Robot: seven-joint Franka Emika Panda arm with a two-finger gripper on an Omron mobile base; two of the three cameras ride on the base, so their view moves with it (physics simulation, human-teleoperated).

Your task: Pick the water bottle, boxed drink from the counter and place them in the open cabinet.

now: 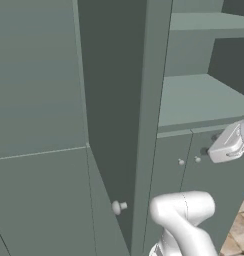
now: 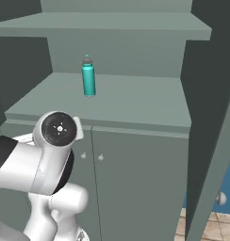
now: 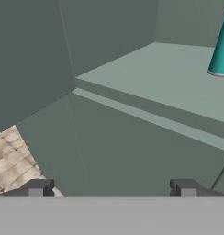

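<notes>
The teal water bottle stands upright on the lower shelf of the open cabinet, left of the shelf's middle. In the hand view the water bottle shows at the upper right, on the same shelf. My gripper hangs in front of and below the shelf's front edge, apart from the bottle. It is open, with nothing between its fingertips. The cabinet's door stands swung out, with a small round knob. The boxed drink and the counter are out of view.
An upper shelf lies above the bottle. Closed lower doors with two small knobs sit under the shelf. A second open door stands at the right. Tiled floor lies below.
</notes>
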